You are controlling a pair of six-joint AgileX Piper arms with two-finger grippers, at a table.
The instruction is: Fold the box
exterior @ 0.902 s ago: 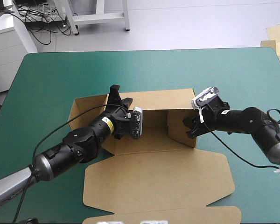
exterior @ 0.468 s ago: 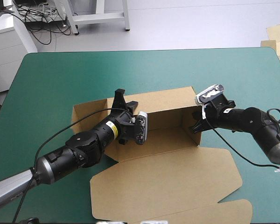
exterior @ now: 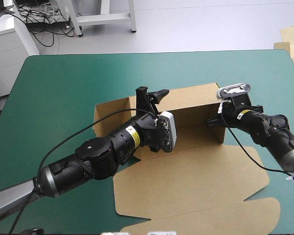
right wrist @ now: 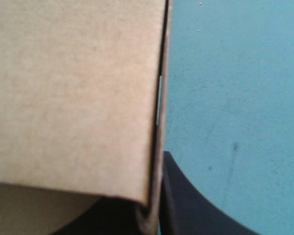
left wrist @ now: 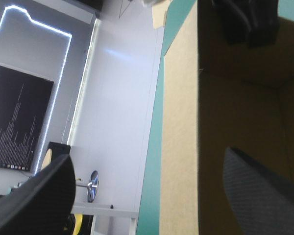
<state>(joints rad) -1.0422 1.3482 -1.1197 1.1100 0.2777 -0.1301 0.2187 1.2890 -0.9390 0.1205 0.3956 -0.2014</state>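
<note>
Right end effector (exterior: 213, 120) clenched on the box (exterior: 186, 171) at its end wall, apparently to hold it upright; left end effector (exterior: 152, 93) released, in the air above the box.

**High view.** Table (exterior: 44, 88) under a teal-green cover (exterior: 225, 68). It fills the frame from the lower edge up to a far edge in the upper quarter, and both far corners are rounded. Spare brown board (exterior: 291, 35) lies in the upper right corner of the frame, beyond the table's right edge, as pale flat sheets with one overlapping another.

**Left wrist view.** A narrow strip of the cover (left wrist: 154, 147) runs along the table's edge.

**Right wrist view.** Bare cover (right wrist: 225, 73) with faint scuffs and one dark speck (right wrist: 234, 145).
</note>
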